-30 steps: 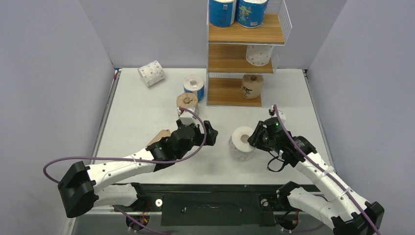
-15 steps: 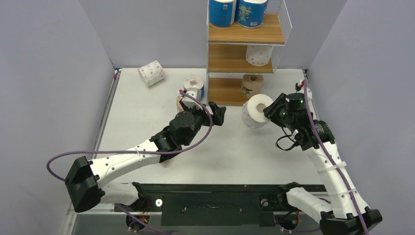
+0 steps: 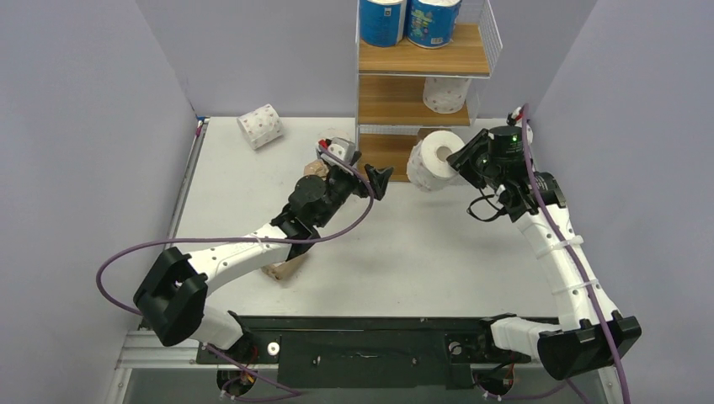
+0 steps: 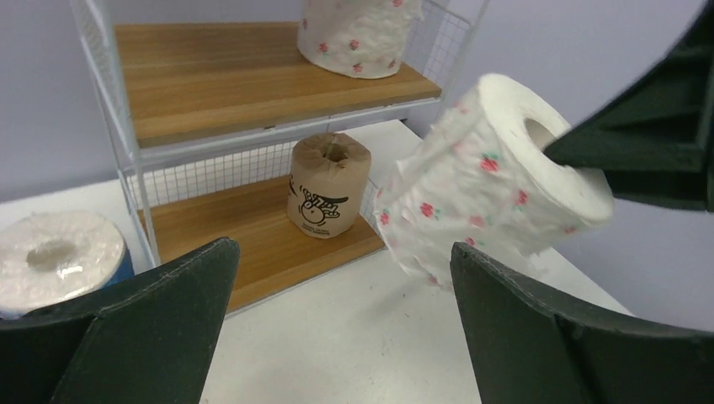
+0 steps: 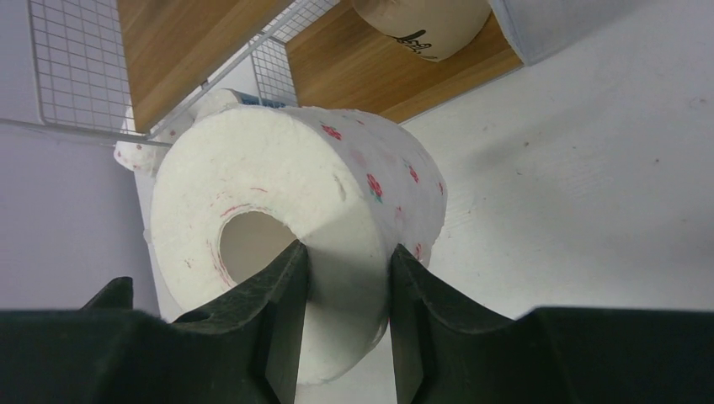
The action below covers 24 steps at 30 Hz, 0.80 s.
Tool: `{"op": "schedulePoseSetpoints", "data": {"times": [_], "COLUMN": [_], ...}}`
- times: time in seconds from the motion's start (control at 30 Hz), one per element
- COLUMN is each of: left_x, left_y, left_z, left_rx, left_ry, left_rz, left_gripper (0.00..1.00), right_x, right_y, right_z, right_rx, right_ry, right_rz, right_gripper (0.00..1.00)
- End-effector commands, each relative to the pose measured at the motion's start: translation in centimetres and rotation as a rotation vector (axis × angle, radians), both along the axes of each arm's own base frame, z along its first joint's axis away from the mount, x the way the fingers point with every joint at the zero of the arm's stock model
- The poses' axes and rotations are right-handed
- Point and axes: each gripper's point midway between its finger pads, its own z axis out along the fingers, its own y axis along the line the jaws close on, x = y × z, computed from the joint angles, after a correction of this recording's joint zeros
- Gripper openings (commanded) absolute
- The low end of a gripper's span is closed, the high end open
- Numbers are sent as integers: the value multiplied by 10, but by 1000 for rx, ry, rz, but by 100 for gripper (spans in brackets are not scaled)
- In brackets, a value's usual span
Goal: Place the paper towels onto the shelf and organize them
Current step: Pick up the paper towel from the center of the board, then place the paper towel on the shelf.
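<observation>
Pink-dotted roll (image 5: 337,185) clamped in right claw (image 5: 343,278), one finger inside core

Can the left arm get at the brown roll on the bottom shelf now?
Probably, though tightly: the open left gripper faces the brown kraft-wrapped roll with nothing between, but the white pink-dotted roll held by the right gripper hangs close beside that path.

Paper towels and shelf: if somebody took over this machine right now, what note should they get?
Now: right gripper shut on the held dotted roll, off the table by the shelf; left gripper open, empty.
Done: shelved are top blue rolls, middle dotted roll, bottom brown roll.
Left: shelve the held one, then from the table the far dotted roll, loose blue roll, loose brown rolls.
</observation>
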Motion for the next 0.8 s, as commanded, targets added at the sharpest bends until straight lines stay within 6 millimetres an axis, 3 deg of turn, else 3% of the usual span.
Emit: {"op": "schedulePoseSetpoints", "data": {"times": [0.0,0.2,0.33,0.5,0.77], "left_x": [-12,-16,-13,0,27], "left_y": [-18,-39,-49,-59,-68], "left_z": [39,38,36,27,31], "left_rx": [19,126,152,176,134], "left_ry": [-251,-395,-431,-464,-462], "left_rz": [-128,-221,-245,-222,-145], "left_gripper": [96,96,96,96,96], "right_x": [29,44,53,64,80], "right_y": [13,19,23,30,38], "right_z": [63,89,95,103,111], "right_rx": [113,146,162,188,198], "right_ry": [-179,-222,-231,-246,-262], "right_rz": [-4,-3,-5,5,7], "right_gripper": [27,27,27,27,27]}}
